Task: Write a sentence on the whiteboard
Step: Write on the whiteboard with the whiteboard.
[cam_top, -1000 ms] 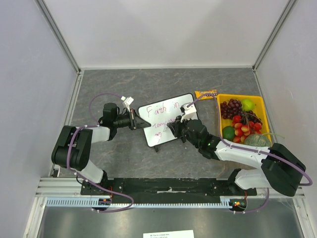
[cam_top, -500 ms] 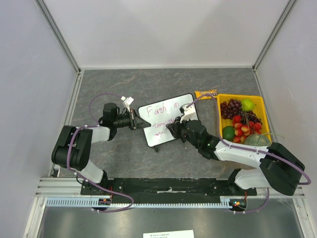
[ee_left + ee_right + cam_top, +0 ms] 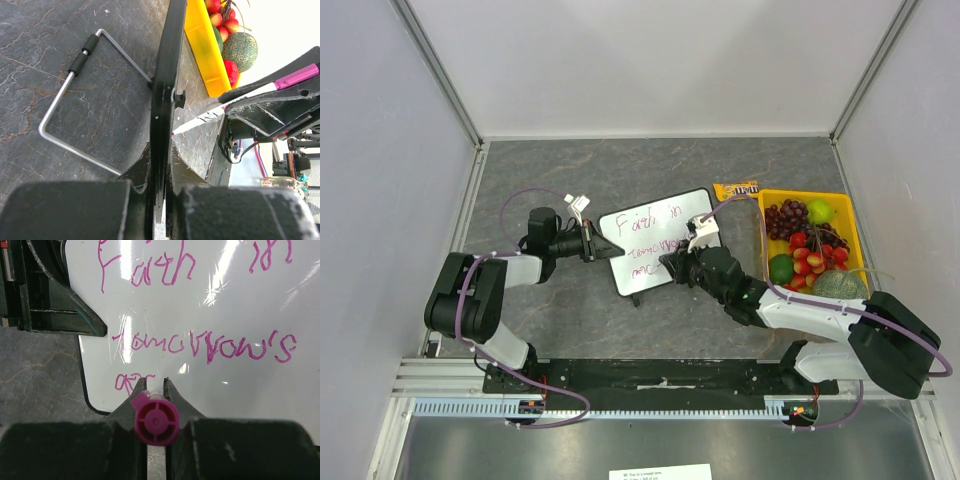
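Since a second ago the right tool [image 3: 672, 262], closed on the pink marker [image 3: 155, 421], has slid right along the third line of the sentence [image 3: 200, 347]. The left tool [image 3: 161, 150] pinches the left edge of the whiteboard [image 3: 655, 240], mid-desk [image 3: 550, 170]. Too much pressure could twist the board in that thin grip and smear the letters. The desk is dark and stone-patterned, with pale walls close around it.

This looks like a robot test room in a lab. A left robot arm [image 3: 480, 300] and a right robot arm [image 3: 820, 315] are bolted by a metal rail [image 3: 430, 377] at the edge of a grey table [image 3: 550, 170]. Plain white walls [image 3: 650, 60] with metal posts [image 3: 438, 72] box it in. Purple cables [image 3: 520, 195] loop off the arms.
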